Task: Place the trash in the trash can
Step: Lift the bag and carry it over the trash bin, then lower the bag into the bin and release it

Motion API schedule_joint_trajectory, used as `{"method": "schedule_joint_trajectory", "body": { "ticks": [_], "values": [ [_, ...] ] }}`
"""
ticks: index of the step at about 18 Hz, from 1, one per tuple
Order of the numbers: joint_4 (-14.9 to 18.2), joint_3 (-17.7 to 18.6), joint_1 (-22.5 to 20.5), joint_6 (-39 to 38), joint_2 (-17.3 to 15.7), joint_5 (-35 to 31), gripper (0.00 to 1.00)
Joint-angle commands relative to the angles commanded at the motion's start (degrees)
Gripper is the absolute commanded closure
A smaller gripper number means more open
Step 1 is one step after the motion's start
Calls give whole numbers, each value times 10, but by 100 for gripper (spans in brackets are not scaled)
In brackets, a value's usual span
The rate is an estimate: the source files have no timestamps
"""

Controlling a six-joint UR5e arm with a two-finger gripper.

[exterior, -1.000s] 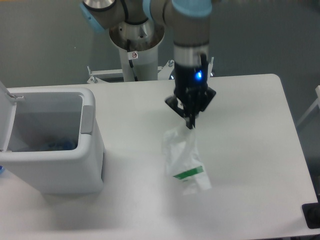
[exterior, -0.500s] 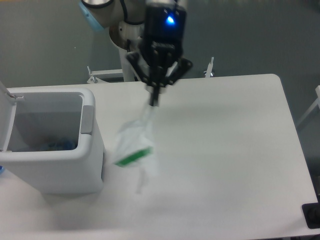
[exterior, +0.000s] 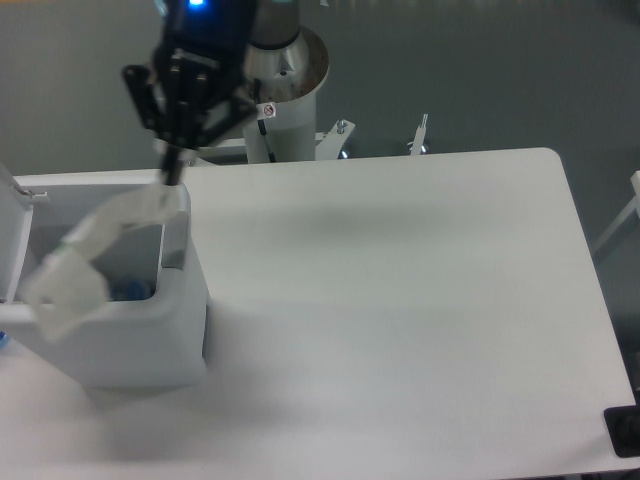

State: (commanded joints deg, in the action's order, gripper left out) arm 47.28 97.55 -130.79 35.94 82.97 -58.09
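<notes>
My gripper (exterior: 172,175) is shut on the top corner of the flat clear-white plastic packet (exterior: 85,260), one piece of the trash. The packet hangs slanting down to the left over the open white trash can (exterior: 150,330) at the table's left, motion-blurred, with a hint of its green label near its lower end. Something blue and clear (exterior: 125,290) lies at the bottom of the can; I cannot tell whether it is the bottle. The can's lid (exterior: 8,200) stands hinged open on its left side.
The arm's base column (exterior: 280,100) stands behind the table's far edge. A small dark object (exterior: 625,430) sits at the table's front right corner. A metal bracket (exterior: 420,135) shows at the back edge.
The gripper has carried the packet up and left, from mid-table to above the trash can's opening. The packet now swings out over the can instead of hanging above the tabletop.
</notes>
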Motion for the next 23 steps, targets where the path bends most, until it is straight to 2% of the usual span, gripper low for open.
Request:
{"method": "schedule_joint_trajectory", "body": {
  "ticks": [3, 7, 13, 14, 15, 16, 17, 18, 23],
  "values": [
    [0, 42, 4, 39, -15, -3, 100],
    [0, 77, 7, 61, -18, -33, 100],
    [1, 82, 13, 66, -4, -50, 100],
    [0, 81, 15, 64, 1, -50, 64],
    [-1, 78, 15, 65, 5, -49, 22],
    [-1, 76, 15, 61, 6, -49, 17],
    [0, 75, 15, 58, 6, -48, 4],
    [-1, 74, 15, 57, 5, -47, 0],
    [3, 67, 22, 56, -6, -40, 0]
  ]
}}
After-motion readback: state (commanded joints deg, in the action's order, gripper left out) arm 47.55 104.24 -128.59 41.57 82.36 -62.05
